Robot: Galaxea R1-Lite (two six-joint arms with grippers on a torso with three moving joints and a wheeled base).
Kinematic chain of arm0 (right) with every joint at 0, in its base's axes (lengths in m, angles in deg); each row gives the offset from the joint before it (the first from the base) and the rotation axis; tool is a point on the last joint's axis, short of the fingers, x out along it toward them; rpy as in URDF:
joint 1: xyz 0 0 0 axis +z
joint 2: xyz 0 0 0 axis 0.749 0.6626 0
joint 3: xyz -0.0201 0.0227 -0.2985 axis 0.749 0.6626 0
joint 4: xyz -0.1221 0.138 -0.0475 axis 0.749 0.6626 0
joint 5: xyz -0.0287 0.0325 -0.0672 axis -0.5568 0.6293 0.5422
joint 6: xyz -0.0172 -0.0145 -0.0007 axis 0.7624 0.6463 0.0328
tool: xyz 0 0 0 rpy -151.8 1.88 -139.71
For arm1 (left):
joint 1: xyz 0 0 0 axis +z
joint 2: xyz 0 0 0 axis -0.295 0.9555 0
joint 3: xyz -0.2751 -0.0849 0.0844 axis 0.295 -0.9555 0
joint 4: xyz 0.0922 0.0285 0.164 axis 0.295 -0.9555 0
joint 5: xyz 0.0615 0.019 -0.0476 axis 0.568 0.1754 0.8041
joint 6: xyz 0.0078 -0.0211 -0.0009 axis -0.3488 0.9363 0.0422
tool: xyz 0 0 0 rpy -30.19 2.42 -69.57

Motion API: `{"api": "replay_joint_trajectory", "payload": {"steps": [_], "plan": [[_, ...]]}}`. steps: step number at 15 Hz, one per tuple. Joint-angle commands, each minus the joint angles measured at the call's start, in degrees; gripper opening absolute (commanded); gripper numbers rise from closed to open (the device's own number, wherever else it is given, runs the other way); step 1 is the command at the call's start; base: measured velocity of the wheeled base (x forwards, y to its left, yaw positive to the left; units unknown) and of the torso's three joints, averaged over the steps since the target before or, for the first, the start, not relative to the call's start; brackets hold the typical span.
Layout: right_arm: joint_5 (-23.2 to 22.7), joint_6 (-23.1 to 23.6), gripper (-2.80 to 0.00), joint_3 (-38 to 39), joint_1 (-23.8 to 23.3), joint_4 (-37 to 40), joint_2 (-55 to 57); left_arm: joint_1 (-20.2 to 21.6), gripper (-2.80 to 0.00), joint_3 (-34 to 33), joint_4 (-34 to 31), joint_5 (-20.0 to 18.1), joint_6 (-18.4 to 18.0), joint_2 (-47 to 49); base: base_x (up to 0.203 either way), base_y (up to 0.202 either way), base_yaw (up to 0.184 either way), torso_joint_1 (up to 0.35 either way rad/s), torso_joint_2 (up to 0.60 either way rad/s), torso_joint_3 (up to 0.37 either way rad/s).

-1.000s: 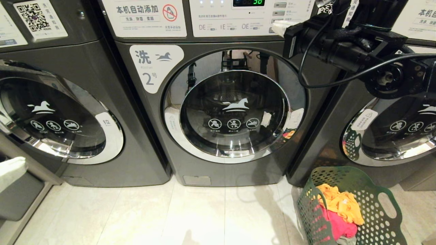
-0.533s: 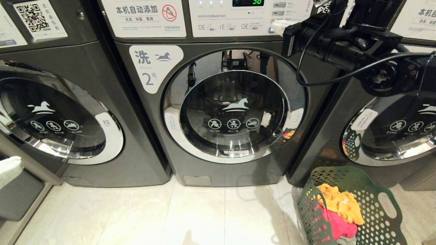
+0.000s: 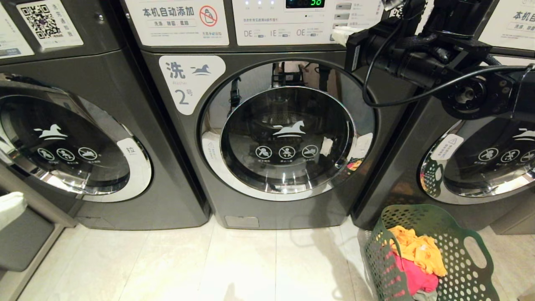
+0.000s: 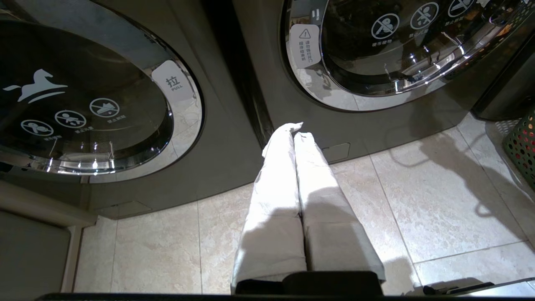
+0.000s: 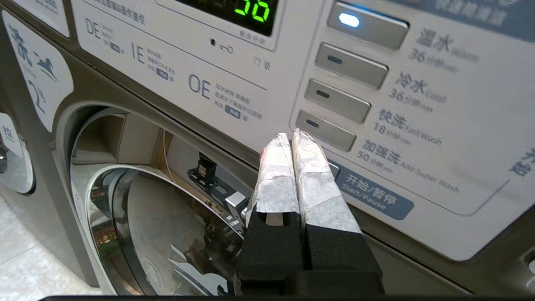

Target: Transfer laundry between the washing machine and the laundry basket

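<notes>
The washing machine (image 3: 184, 175) marked 2 fills the middle of the head view, its round chrome-rimmed door (image 3: 288, 140) closed. Up at its control panel (image 5: 200, 88) my right gripper (image 5: 292, 136) is shut and empty, tips just off the lowest grey button (image 5: 326, 129) beside the blue start/pause label (image 5: 374, 196). On the floor at lower right, the green holed laundry basket (image 3: 464, 280) holds the laundry: an orange-yellow garment (image 3: 418, 251) over a pink-red one (image 3: 411, 278). My left gripper (image 4: 296, 128) hangs shut and empty, low over the tiles before the gap between two machines.
Identical grey machines flank it, one on the left (image 3: 75, 142) and one on the right (image 3: 480, 163). Pale floor tiles (image 3: 234, 267) lie in front. The panel display (image 5: 250, 10) shows green digits and one button lamp (image 5: 349, 19) is lit.
My right arm has crept slightly to the left. The door and the basket look the same; the left gripper has drawn slightly to the left.
</notes>
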Motion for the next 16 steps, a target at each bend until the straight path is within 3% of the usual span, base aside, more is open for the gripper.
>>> {"api": "replay_joint_trajectory", "payload": {"steps": [1,16], "plan": [[-0.04,0.12,-2.8,0.09,0.04,-0.17,0.43,0.01,-2.8,-0.08,0.0,0.16,-0.09,-0.33,0.0,0.0,0.0,0.0,0.0,0.0],[0.31,0.09,-2.8,0.81,-0.68,-0.5,0.78,0.01,-2.8,-0.61,-0.4,0.12,-0.09,-0.98,0.0,0.0,0.0,0.0,0.0,0.0]]}}
